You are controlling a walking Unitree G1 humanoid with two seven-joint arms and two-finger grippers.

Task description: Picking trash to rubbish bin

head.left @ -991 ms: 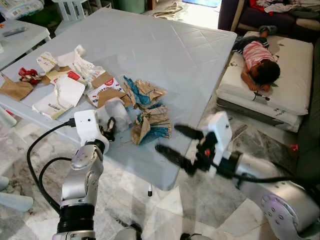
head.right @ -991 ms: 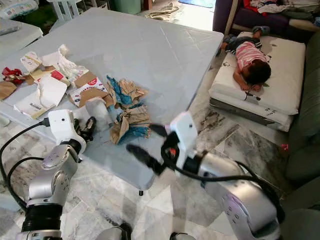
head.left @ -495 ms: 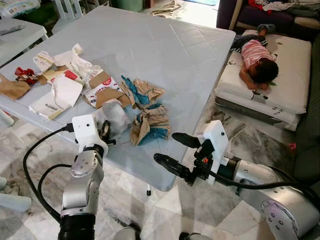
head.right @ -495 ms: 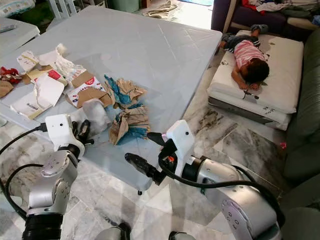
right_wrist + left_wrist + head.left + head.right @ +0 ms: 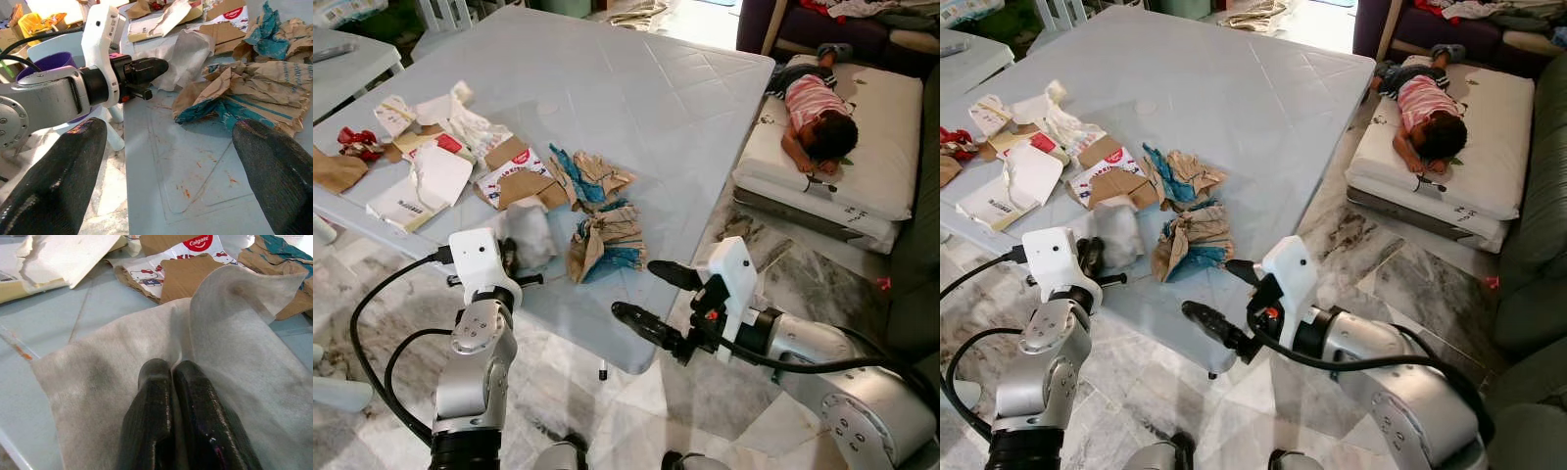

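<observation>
Left wrist view: left gripper (image 5: 171, 377) pinched on white tissue (image 5: 146, 347) at table (image 5: 636, 108) near edge, 7 o'clock; right gripper (image 5: 641, 294) wide, empty; thin fold could slip out on lift.

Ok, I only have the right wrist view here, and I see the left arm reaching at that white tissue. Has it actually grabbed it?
Observer: Yes. In the left wrist view the left gripper is shut on a fold of the white tissue.
Operator: Is the tissue off the table?
Observer: No, it lies on the table near the front edge.
Operator: And my right gripper?
Observer: The right gripper is open, at the table's front corner, beside the crumpled brown and blue paper.
</observation>
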